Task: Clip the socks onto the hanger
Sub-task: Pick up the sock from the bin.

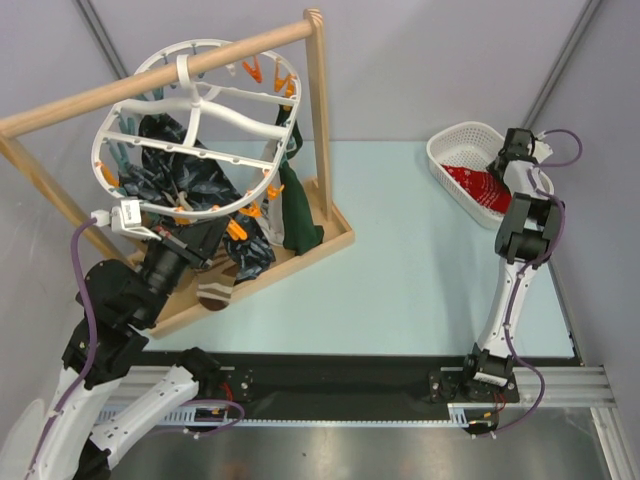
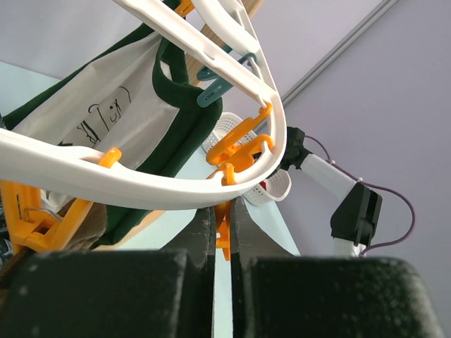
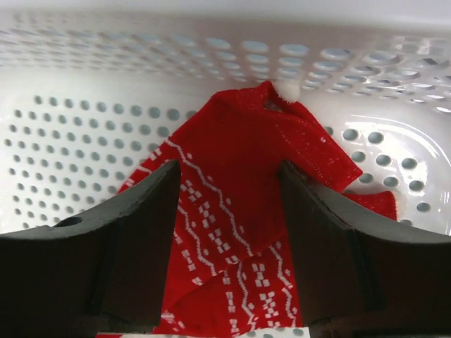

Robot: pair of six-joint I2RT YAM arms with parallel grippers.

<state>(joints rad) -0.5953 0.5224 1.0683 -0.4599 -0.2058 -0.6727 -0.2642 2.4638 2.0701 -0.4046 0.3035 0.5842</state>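
- Hidden or cut off: in the left wrist view the hanger shows only as curved white rim bars. Its hook and far side fall outside that view.
- The left gripper's fingertips lie under the rim, so contact is judged from the narrow slot between the fingers alone.
- In the top view the left gripper is just below the hanger's lower edge. A small brown-and-cream piece on the rack base is too small to identify.
- In the right wrist view the red sock's lower end is cut off by the frame, and whether the fingertips touch it cannot be told.
- Hanger: a white oval lattice, tilted, hooked over the wooden rack at the table's left rear. Orange and teal clips dot its rim.
- Dark patterned socks hang beneath the hanger, and a green-and-white cloth hangs at its right side.
- Left gripper: fingers almost together, pinching an orange clip just below the rim.
- Right gripper: fingers wide apart, straddling the red sock.
- Red sock: red with white patterning and a white pompom, lying crumpled on the floor of the white perforated basket at the table's right rear, well apart from the hanger.
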